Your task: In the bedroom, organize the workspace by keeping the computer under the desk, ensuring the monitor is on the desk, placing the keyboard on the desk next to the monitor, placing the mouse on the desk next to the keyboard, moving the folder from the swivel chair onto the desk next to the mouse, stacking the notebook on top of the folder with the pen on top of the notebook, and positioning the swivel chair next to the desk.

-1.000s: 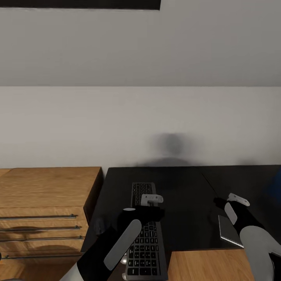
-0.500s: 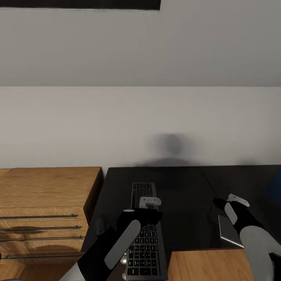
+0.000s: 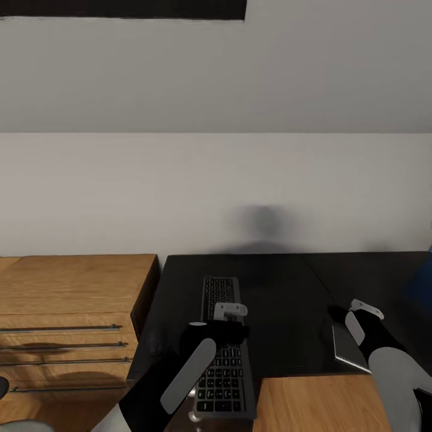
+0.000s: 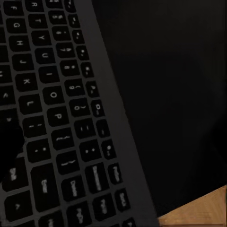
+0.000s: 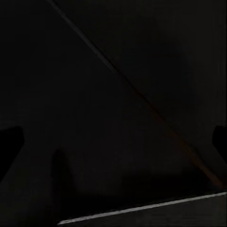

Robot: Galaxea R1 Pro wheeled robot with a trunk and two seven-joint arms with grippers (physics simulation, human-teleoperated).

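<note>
Head view: my left claw (image 3: pixel 230 310) hangs over the long black keyboard (image 3: pixel 223 351), lying lengthwise on the black tabletop (image 3: pixel 282 300), likely for placing; my right claw (image 3: pixel 366 309) hovers beside a thin grey slab (image 3: pixel 347 348). Whether either is apart, I cannot tell.

The black desk top (image 5: pixel 94 94) takes up nearly the whole frame, crossed by a thin seam (image 5: pixel 142 99) running from 11 o'clock toward 4 o'clock. A pale edge (image 5: pixel 142 207), likely the notebook's, lies at 6 o'clock.
</note>
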